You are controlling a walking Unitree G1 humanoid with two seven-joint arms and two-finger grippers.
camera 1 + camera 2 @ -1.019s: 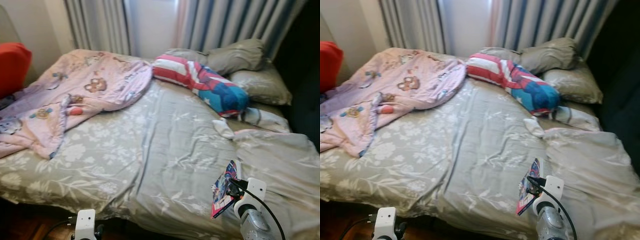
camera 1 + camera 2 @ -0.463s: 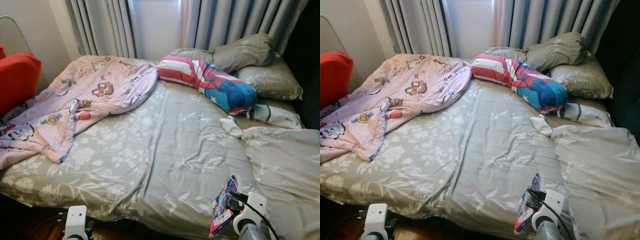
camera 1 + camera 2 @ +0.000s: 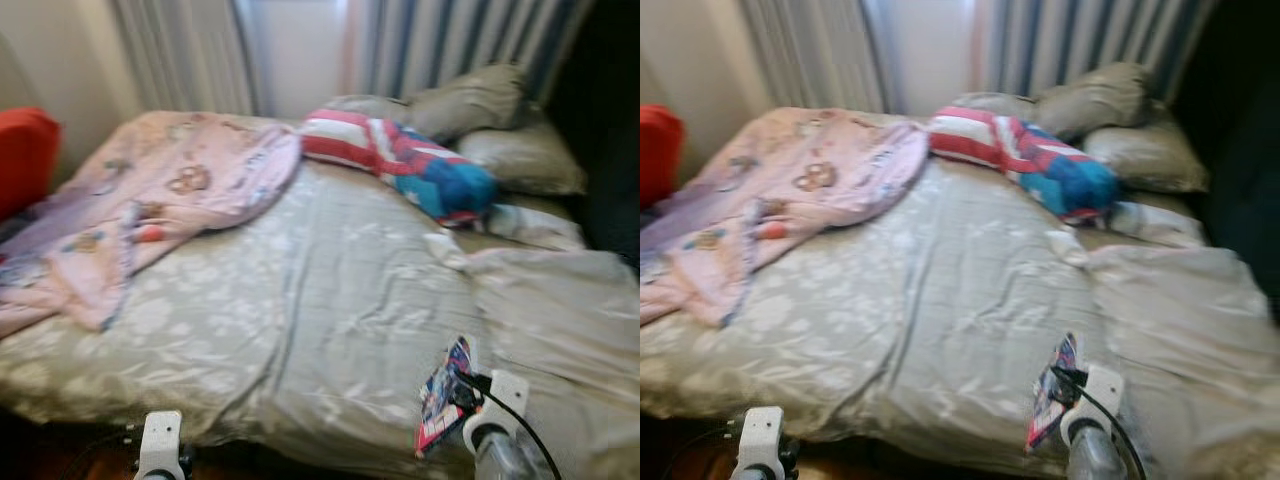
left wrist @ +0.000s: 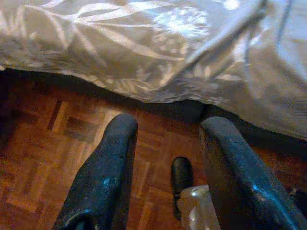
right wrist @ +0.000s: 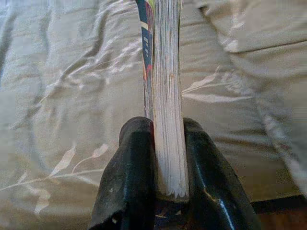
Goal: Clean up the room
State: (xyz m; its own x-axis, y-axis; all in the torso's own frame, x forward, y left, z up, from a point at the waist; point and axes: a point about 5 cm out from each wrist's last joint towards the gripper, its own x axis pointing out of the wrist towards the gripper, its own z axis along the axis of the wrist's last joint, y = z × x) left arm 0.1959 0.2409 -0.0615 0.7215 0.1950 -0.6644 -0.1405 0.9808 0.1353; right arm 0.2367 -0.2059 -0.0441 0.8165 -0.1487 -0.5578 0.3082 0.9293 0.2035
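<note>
Over bed: right claw clamps colourful book, print unreadable; left claw agape.

Bed in grey floral cover; pink blanket, striped bolster, grey pillows on it

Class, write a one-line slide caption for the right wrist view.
Right hand shut on a thick book, page edges toward the camera, above the grey floral bedspread.

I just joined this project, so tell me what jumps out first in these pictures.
The right gripper clamps a thick colourful book upright over the near edge of the grey floral bed. A red, white and blue pillow lies by the headboard pillows, and a pink cartoon-print blanket sprawls across the bed's left side.
</note>
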